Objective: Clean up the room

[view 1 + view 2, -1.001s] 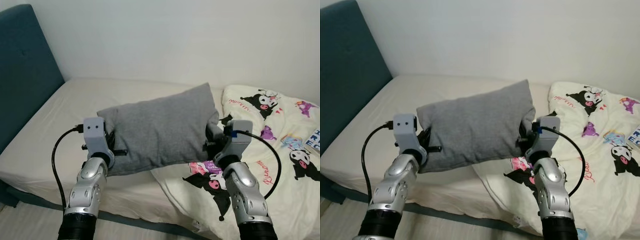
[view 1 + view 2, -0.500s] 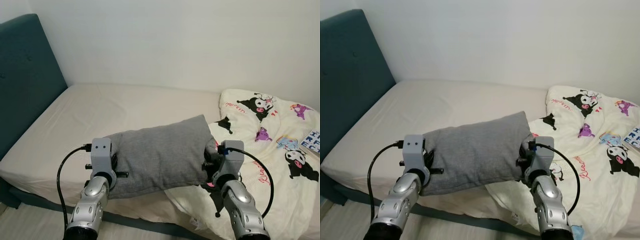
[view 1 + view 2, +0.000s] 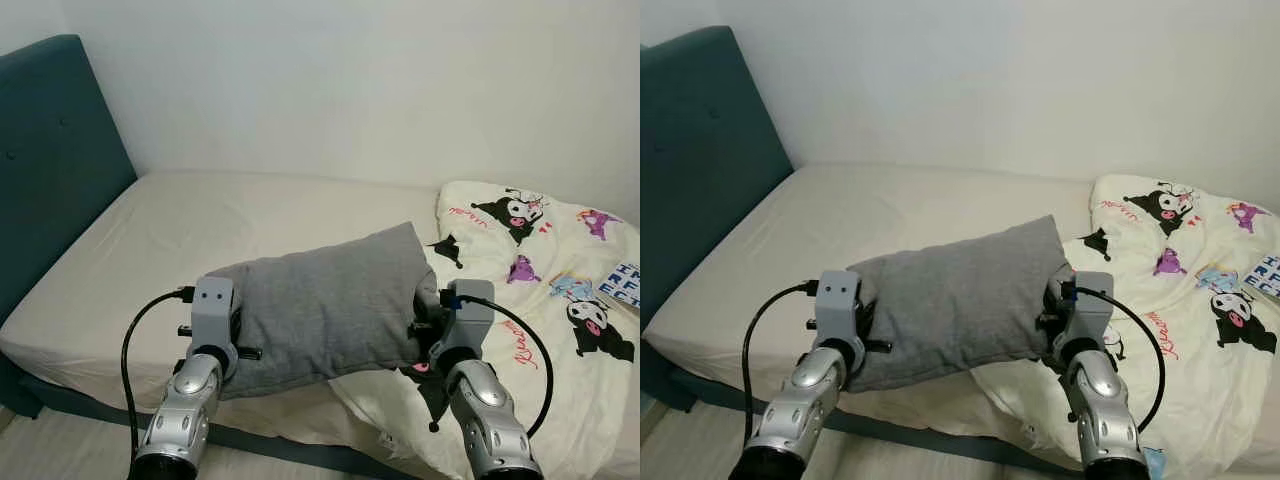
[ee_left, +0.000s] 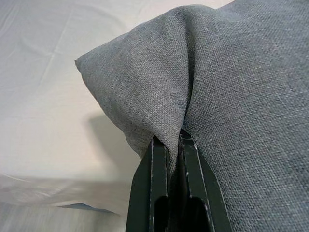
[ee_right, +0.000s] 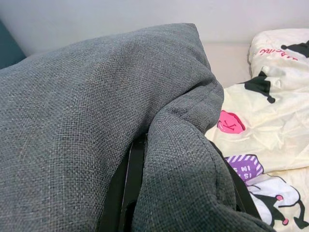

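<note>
You hold the grey pillow [image 3: 325,300] above the bed's [image 3: 200,225] near edge, beside the cartoon-print duvet [image 3: 540,300]. The left pincer [image 4: 173,145] is clamped on one corner fold; the right pincer [image 5: 145,159] is clamped on the opposite end.

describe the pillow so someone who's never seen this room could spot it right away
Find the bed with the teal headboard. Above its near edge, the pillow hangs between the left tool and right tool. It is plain grey, unlike the cartoon-printed duvet beside it.
</note>
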{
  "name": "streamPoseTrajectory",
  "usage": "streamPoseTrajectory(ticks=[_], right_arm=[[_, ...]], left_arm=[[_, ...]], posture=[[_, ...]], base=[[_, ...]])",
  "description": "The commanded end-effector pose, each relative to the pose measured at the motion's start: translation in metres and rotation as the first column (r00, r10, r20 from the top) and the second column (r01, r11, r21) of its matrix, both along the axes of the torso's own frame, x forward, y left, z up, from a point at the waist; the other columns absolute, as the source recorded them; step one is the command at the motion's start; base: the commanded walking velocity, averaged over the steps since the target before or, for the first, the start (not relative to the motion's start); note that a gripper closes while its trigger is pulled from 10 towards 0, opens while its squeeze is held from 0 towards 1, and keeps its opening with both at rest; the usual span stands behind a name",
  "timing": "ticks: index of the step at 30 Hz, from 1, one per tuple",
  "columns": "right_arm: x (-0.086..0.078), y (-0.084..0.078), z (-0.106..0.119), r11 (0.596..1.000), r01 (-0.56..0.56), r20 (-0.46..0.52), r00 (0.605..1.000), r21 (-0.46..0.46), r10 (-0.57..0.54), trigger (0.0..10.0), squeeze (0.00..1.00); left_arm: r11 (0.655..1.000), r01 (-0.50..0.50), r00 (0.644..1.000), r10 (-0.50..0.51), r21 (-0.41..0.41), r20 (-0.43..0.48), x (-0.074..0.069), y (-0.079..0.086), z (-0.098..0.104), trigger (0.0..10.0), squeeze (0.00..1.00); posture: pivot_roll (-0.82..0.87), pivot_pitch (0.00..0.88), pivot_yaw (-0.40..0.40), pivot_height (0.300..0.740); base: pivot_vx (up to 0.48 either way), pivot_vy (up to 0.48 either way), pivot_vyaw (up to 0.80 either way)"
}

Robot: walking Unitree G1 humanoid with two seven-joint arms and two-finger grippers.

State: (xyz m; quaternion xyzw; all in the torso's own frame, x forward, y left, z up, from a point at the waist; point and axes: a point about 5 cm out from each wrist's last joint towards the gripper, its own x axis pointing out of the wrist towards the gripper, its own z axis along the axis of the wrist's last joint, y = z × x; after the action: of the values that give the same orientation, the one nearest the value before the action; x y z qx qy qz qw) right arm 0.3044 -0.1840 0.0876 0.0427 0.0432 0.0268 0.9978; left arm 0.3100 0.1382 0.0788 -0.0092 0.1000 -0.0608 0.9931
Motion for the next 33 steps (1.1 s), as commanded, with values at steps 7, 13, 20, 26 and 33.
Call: streamPoseTrajectory(ticks=[7,13,20,26,33], right_arm=[[0.001,0.0079,0.0018,0.999,-0.036,0.023,0.999,-0.006,0.036,10.0,0.0],[0.0002,0.0048,0.0012,1.0,-0.027,0.022,0.999,-0.014,0.027,10.0,0.0],[-0.0009,0.0035,-0.0014,1.0,-0.014,0.003,1.0,-0.003,0.014,10.0,0.0],[-0.002,0.0028,-0.0018,1.0,-0.009,0.004,1.0,0.0,0.009,10.0,0.0],[-0.004,0.0024,-0.0012,1.0,-0.017,0.007,1.0,-0.01,0.017,10.0,0.0]], left_arm=[[0.999,0.048,0.999,-0.048,-0.008,0.021,-0.0007,-0.0064,0.0029,10.0,0.0],[0.999,0.05,0.998,-0.05,-0.006,0.033,0.0004,-0.0062,0.0033,10.0,0.0],[0.999,0.051,0.998,-0.051,-0.002,0.034,0.0004,-0.0065,0.0034,10.0,0.0],[0.999,0.052,0.998,-0.052,0.002,0.028,-0.0007,-0.0056,0.0027,10.0,0.0],[1.0,0.03,1.0,-0.03,-0.002,0.007,-0.0029,-0.0007,-0.0006,10.0,0.0]], posture=[[0.01,0.072,-0.006,0.733],[0.01,0.077,-0.009,0.733],[0.01,0.079,-0.007,0.733],[0.01,0.104,-0.003,0.733],[0.01,0.145,-0.002,0.733]], base=[[0.0,0.0,0.0],[0.0,0.0,0.0],[0.0,0.0,-0.23],[0.0,0.0,-0.8],[0.0,0.0,-0.11]])
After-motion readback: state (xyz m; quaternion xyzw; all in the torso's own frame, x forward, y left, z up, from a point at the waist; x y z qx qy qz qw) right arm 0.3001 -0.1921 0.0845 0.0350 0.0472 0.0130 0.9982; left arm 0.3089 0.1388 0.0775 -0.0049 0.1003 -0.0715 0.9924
